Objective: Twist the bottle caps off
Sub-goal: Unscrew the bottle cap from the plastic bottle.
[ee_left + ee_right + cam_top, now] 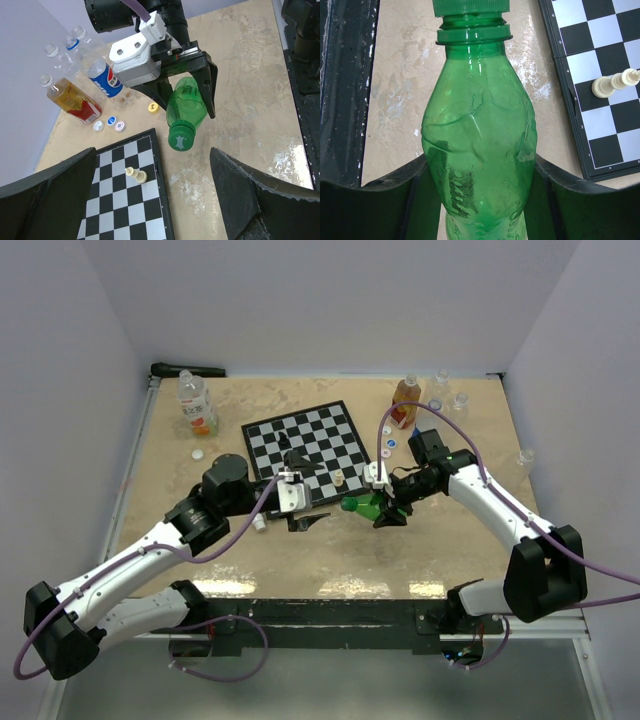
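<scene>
Presenting the green bottle (362, 506) for uncapping: my right gripper (385, 512) pinches its body just off the near right corner of the chessboard (300, 445). The bottle's long axis runs roughly level, along the board's near edge. Its green cap (180, 138), seated on the neck, points toward my left gripper (308, 496), whose fingers stand spread and apart from the cap. Next, as I judge it, the left fingers must close squarely round the cap and twist, while the right grip resists turning.

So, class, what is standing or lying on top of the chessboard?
A black chess piece and a pale chess piece are on the chessboard. From above, the left gripper covers part of its near edge, so anything there is hidden.
</scene>
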Controlling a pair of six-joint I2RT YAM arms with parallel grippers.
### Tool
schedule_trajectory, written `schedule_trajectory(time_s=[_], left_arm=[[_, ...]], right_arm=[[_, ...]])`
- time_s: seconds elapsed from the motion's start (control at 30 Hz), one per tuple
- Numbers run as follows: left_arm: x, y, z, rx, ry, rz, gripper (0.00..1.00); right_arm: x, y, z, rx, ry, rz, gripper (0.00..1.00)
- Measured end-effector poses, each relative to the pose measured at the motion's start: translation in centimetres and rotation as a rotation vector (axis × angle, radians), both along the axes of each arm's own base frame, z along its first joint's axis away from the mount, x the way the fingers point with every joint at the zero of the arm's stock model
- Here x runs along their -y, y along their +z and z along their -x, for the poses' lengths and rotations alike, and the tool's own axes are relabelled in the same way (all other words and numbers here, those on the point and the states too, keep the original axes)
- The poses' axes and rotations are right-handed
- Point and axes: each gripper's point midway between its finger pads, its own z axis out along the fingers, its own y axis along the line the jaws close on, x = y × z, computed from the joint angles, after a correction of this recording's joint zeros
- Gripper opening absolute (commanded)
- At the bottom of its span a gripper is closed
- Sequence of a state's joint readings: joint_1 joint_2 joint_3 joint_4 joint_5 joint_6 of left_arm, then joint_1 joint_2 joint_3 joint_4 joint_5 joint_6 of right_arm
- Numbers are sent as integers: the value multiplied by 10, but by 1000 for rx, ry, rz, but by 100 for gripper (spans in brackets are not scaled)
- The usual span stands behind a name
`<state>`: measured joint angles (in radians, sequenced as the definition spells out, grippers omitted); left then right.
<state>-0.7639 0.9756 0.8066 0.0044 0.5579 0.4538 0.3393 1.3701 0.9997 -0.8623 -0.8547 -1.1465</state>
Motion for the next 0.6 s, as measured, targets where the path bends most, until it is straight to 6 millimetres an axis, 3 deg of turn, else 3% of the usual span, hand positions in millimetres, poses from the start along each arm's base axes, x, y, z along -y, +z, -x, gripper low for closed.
schedule_trajectory(time_s=[0.6], left_arm=[[4,-13,-7,97,-37,-64,99]], right_arm=[[0,0,1,-4,0,1,3]])
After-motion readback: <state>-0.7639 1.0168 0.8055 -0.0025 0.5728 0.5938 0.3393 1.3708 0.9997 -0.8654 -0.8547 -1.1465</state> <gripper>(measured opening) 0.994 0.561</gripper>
